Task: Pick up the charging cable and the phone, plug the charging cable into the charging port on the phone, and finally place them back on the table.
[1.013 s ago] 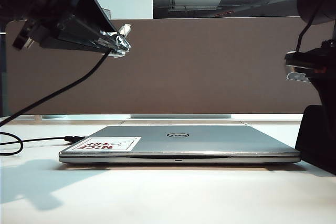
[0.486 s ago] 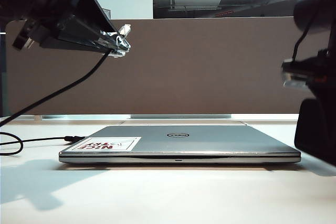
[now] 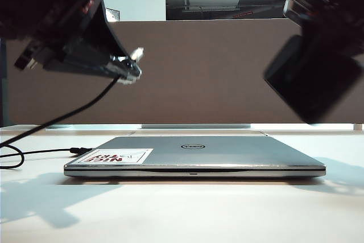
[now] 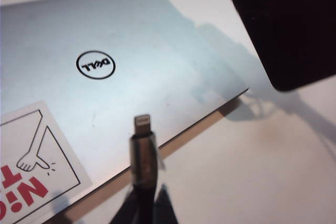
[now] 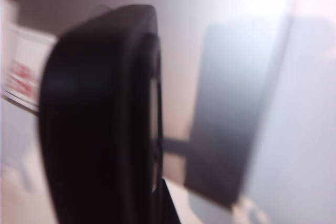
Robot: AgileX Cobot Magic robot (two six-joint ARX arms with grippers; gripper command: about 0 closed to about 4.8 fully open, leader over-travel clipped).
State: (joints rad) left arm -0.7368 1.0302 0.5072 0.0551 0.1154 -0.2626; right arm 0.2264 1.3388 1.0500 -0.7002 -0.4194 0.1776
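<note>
Over smooth white table [image 3: 182, 214], left tool [image 3: 132, 68] pinches charging cable [image 4: 143, 153]; right tool [image 5: 157, 203] clamps glossy slab phone [image 3: 311, 78].

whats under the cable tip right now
In the left wrist view the cable tip, held by the left gripper, hangs over the closed laptop near its edge. The lid hides what's inside.

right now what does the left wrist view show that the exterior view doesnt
Only the left wrist view: the Dell logo read from above and the contacts on the charging cable tip. Only the exterior view: both arms, the left gripper shut on the cable, the right gripper holding the phone aloft, the divider panel, a second cord on the table. Both: the laptop, its sticker, the cable tip, the phone.
</note>
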